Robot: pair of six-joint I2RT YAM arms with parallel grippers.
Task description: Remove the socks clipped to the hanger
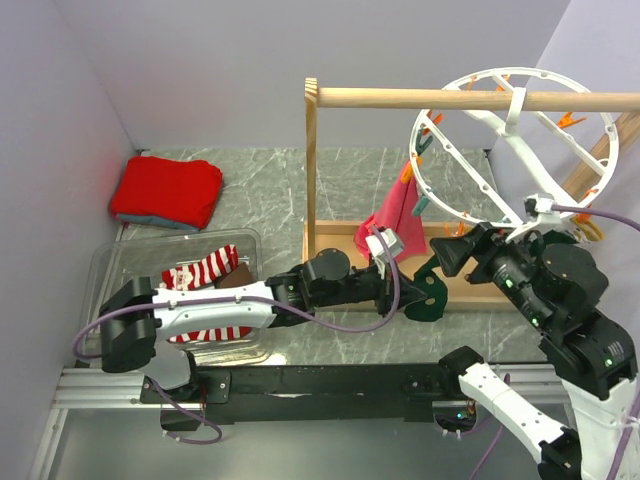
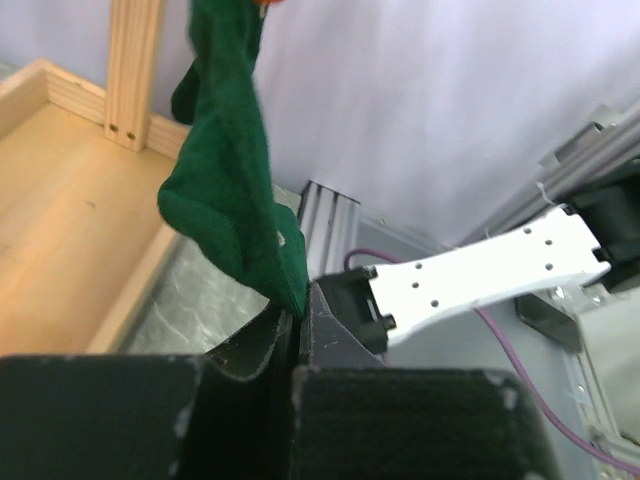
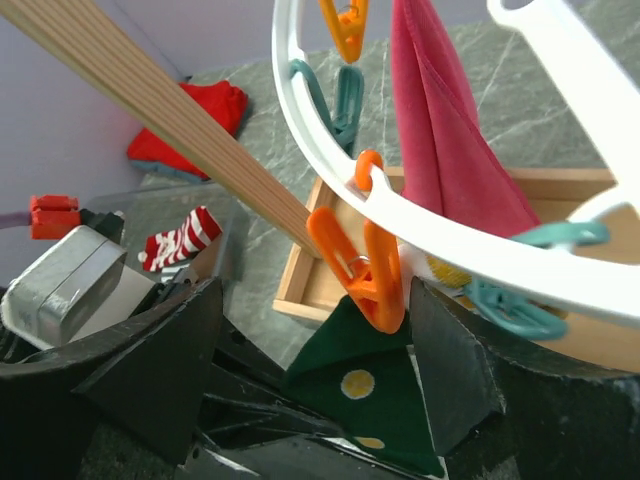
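Under the rim of the large white plastic ring hanger [image 3: 450, 245], a dark green sock with yellow dots [image 2: 225, 190] hangs from a small orange plastic clip [image 3: 365, 275] that seems to bite its top edge. My left fingers [image 2: 255, 355] are closed flat on the sock's side edge, with only a little cloth pinched between them. My right fingers [image 3: 160, 360] stand spread, one on each side of that clip, not touching it as far as I can tell. I judge the job now is to squeeze the clip's handles squarely with the right so its mouth lets go, and only then draw the sock down and away from the hanger with the left. Pulling first could tilt the ring on its wooden rail [image 1: 420, 97] or slip my thin pinch. The pink cloth [image 3: 440, 130] clipped further round the hanger should be left alone.
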